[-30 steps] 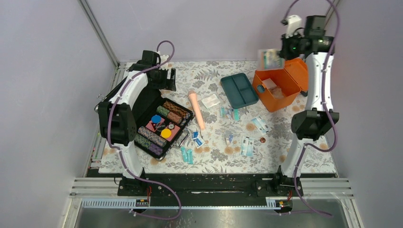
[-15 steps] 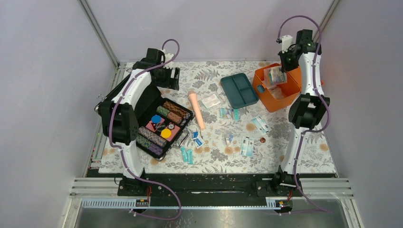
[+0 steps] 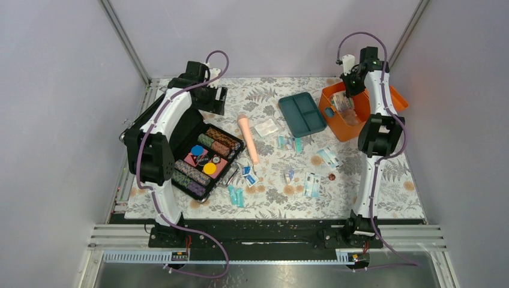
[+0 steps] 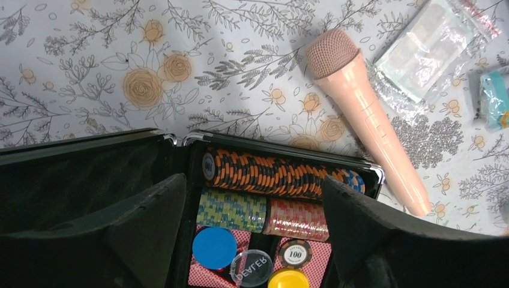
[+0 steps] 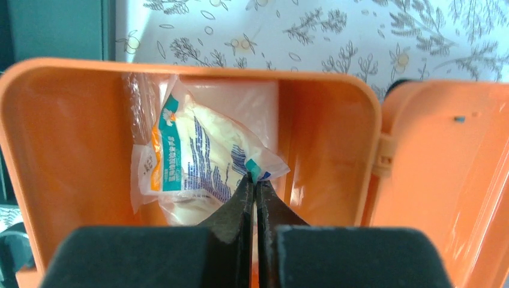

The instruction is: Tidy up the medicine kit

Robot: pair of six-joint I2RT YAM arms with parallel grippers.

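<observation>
The medicine kit [image 3: 340, 125] is an orange box standing open at the back right, its lid [image 3: 396, 98] swung out to the right. Its dark teal tray [image 3: 303, 114] lies on the cloth to its left. My right gripper [image 3: 346, 98] reaches down into the box and is shut on a corner of a white packet with teal print [image 5: 192, 157], which hangs inside against the orange wall [image 5: 60, 138]; the jaws [image 5: 254, 180] are pressed together on it. My left gripper [image 3: 213, 99] is open over the black chip case [image 4: 282, 174], holding nothing.
A pink microphone-shaped thing [image 3: 248, 139] lies mid-table. Loose packets [image 3: 266, 128] [image 3: 329, 157] [image 3: 311, 184] and teal vials [image 3: 290, 143] [image 3: 236, 195] are scattered on the floral cloth. The black case of chip stacks [image 3: 204, 161] sits at the left.
The right arm has come down from above the kit, lowering the white packet into the orange box. The left gripper shifted slightly right at first, then stayed still.
</observation>
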